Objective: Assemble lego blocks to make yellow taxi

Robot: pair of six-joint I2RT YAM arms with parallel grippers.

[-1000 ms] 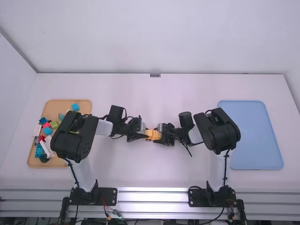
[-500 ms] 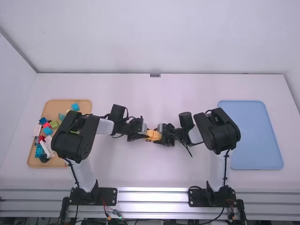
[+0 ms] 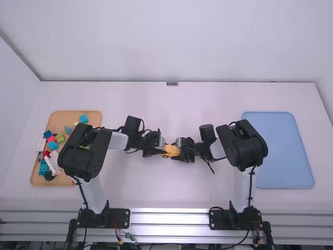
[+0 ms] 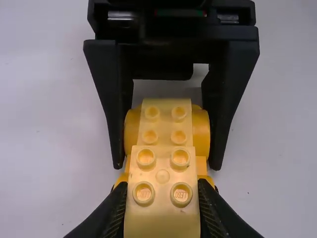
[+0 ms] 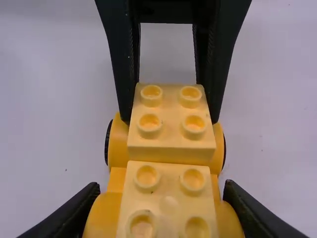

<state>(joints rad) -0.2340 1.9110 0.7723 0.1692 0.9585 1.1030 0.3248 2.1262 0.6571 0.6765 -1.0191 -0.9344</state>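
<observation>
We list one yellow brick assembly (image 3: pixel 171 150), landmark of this entry, above the table (image 3: pixel 145 194). At its one end, our left claw (image 3: pixel 163 150), clamped around a four-stud brick (image 5: pixel 171 142); at its other, our right claw (image 3: pixel 180 150), clasping the wider rounded part. To the assembly's left, a wooden tray (image 3: pixel 58 119) with assorted loose bricks (image 3: pixel 53 145); to its right, a blue tray (image 3: pixel 286 151).

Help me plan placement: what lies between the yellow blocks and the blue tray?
High view: the right gripper, clamped on those yellow blocks, then the right arm.
</observation>
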